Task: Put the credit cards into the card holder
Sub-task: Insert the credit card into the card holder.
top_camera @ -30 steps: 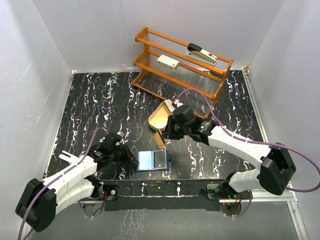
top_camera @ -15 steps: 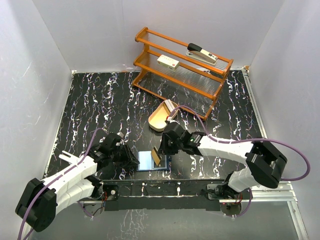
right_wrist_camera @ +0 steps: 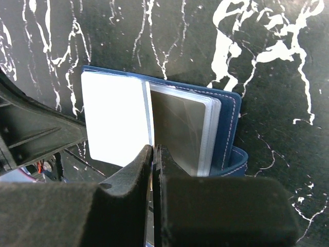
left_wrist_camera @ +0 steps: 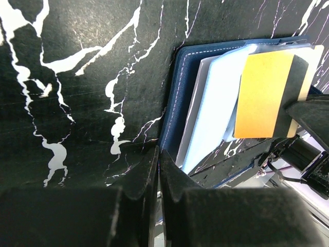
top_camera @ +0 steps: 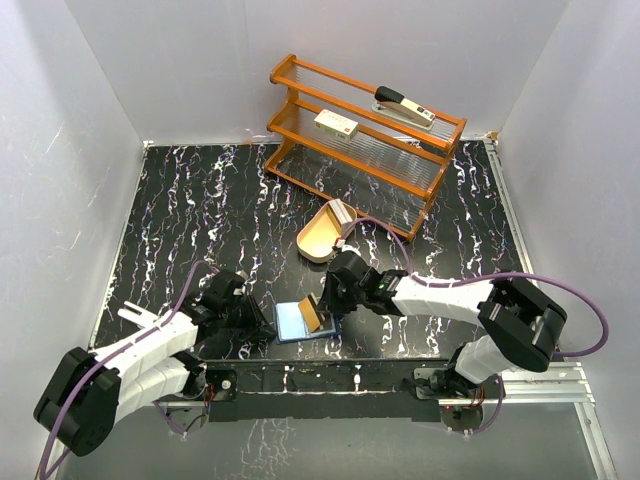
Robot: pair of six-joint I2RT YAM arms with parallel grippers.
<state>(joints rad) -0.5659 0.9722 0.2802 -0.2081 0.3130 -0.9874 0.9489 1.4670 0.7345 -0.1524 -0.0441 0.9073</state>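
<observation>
One thin orange plastic card (right_wrist_camera: 115, 118) clamped in my right hand (right_wrist_camera: 153, 149), tilted over open navy folding card holder (right_wrist_camera: 229, 123); left hand (left_wrist_camera: 158, 152) has fingers together at its edge.

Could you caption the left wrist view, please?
Right gripper holds an orange, black-striped card over the open navy card holder.

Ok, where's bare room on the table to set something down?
Bare: the black marbled table's left-rear stretch, bordered by the left wall, orange shelf rack and tan oval wooden tray; also the right strip between rack and right arm. Crowded: near centre, where the left gripper and the right gripper with its tan card meet at the open navy card holder.
</observation>
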